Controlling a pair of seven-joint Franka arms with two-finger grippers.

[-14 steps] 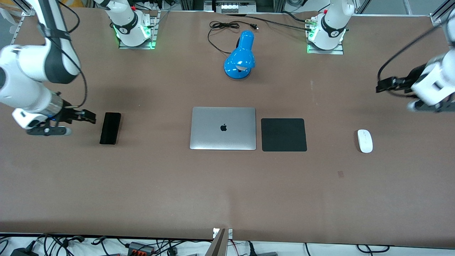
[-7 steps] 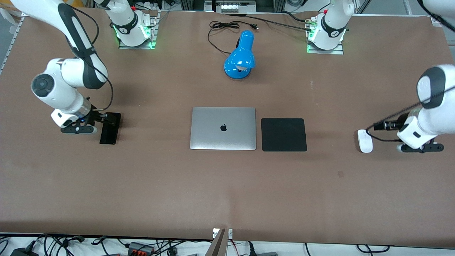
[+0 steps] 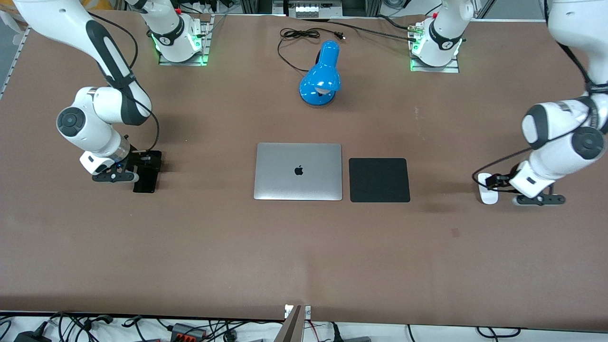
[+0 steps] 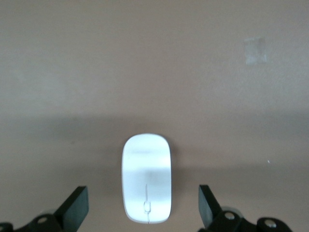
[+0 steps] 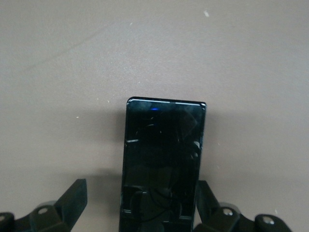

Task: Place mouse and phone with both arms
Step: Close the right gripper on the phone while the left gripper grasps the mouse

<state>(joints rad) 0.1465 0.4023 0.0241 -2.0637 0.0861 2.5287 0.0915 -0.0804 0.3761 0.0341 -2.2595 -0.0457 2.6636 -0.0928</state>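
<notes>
your left gripper (image 4: 144, 208) hangs spread over the mouse (image 4: 146, 178) at the left arm's table end; your right gripper (image 5: 140, 203) straddles the phone (image 5: 161, 162), fingers parted. the glossy mouse may squirt out, and the thin phone probably slips.

Flat silver closed laptop (image 3: 298, 171): we see a black apple-shaped logo at the middle of its lid, with no lettering.
White robot arm bases (image 3: 176, 35): each black band carries a small round white emblem; we cannot read it.
Other readable words or numbers: we find none.
</notes>
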